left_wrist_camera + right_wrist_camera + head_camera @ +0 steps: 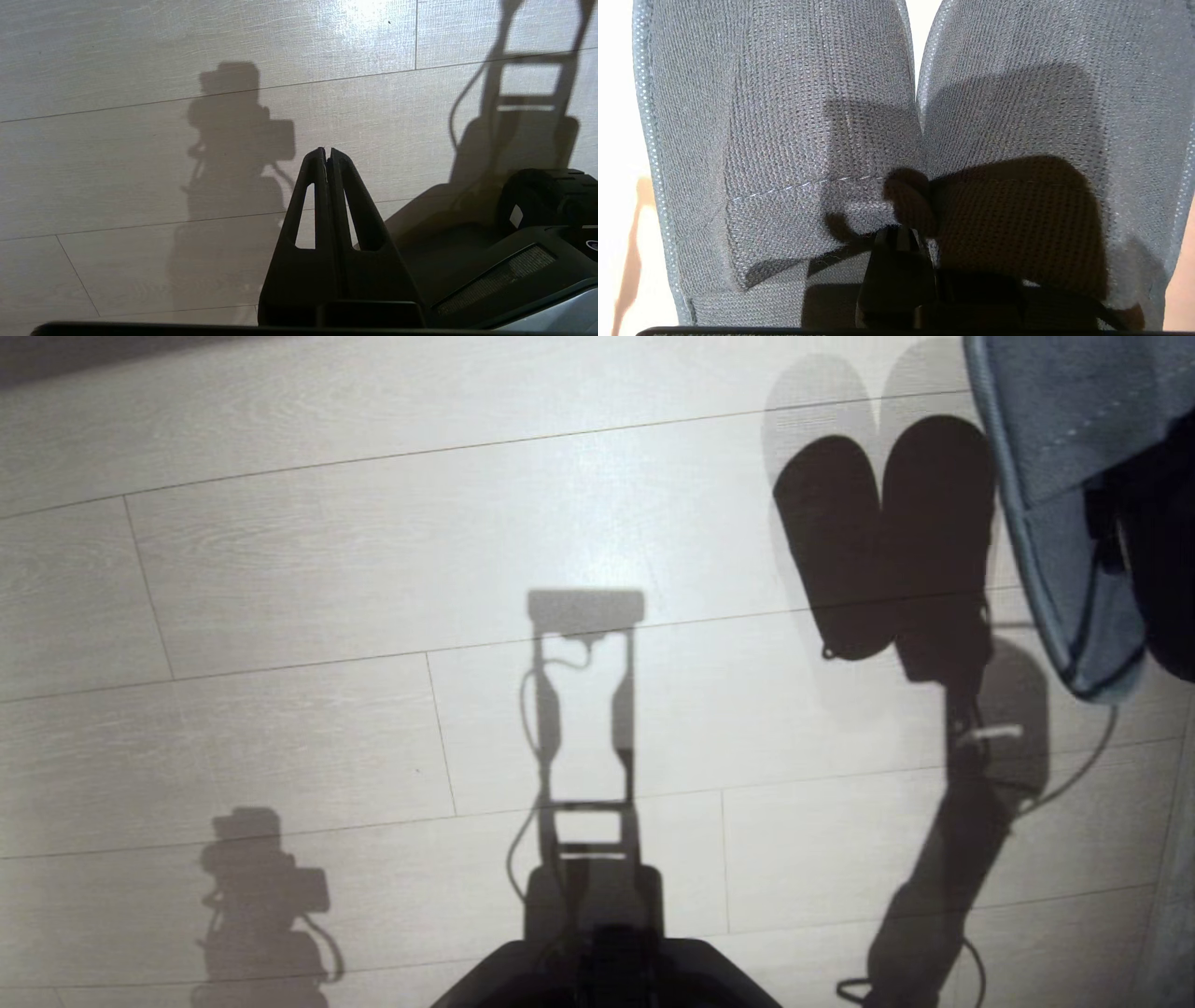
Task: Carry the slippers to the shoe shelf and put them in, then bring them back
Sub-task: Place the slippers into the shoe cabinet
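- Your right gripper (901, 233) is clamped tight on the pair of thin, soft grey-blue knit slippers (822, 140), pinching them where their two inner edges meet at the wide toe bands.
- From those fingers the slippers run straight away from the wrist, side by side and touching, with their long axes in line with the gripper's reach; the stitched band seam sits just past the fingertips.
- In the head view you see one slipper (1055, 476) held off the ground at the upper right corner of the frame, with the right arm dark behind it; the pair's twin oval shadow falls on the floor to its left.
- The pale wood-grain plank floor (327, 569) lies under everything, and nothing rests on the part you can see.
- The shoe shelf is not in any view, so you cannot yet tell which way it lies from the load; the grip itself is partly lost in shadow, and it may hold only the inner edges.
- Your left gripper (326, 154) hangs pressed together and empty, low beside the robot's dark base (537, 242), well apart from the slippers.
- The right arm alone has the load, so the carry turns on it.
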Motion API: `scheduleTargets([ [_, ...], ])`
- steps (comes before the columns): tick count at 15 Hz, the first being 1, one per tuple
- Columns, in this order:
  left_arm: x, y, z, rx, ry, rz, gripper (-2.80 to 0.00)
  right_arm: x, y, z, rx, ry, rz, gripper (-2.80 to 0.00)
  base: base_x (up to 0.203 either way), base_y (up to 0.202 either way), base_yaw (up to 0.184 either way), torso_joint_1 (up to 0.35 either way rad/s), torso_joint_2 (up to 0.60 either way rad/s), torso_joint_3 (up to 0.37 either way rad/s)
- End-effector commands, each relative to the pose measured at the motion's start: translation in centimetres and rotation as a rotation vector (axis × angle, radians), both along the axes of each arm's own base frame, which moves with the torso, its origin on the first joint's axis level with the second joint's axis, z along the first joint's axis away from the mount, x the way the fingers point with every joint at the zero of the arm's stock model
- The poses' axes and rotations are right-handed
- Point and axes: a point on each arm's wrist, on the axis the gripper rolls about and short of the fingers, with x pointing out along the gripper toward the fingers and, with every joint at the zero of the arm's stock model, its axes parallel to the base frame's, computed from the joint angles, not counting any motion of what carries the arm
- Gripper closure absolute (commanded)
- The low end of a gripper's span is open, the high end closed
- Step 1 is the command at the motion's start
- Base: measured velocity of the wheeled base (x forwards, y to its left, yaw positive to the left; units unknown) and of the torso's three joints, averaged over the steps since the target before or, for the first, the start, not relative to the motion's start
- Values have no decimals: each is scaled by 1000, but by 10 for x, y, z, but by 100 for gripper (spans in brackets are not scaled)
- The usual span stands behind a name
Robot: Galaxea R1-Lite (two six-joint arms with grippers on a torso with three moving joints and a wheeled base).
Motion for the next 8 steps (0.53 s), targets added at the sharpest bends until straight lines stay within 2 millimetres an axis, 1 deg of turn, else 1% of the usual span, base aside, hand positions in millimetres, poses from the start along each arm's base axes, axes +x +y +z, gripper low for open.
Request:
scheduleTargets([
  [1, 0, 0, -1, -1, 0, 0, 0, -65, -17, 4, 16, -89, -41, 0, 0, 0, 0, 0, 0, 0],
  [2, 0, 0, 0, -1, 1, 0, 0, -86, -23, -5, 14, -84, -74, 0, 0, 0, 0, 0, 0, 0],
  [3, 0, 0, 0, -1, 1, 0, 0, -104, -27, -18, 11, -69, -107, 0, 0, 0, 0, 0, 0, 0],
  [5, 0, 0, 0, 1, 1, 0, 0, -124, -30, -44, 2, -37, -142, 0, 0, 0, 0, 0, 0, 0],
  [6, 0, 0, 0, 1, 1, 0, 0, -137, -30, -58, -5, -41, -137, 0, 0, 0, 0, 0, 0, 0],
  [8, 0, 0, -1, 1, 0, 0, 0, -155, -30, -86, -11, -40, -131, 0, 0, 0, 0, 0, 0, 0],
])
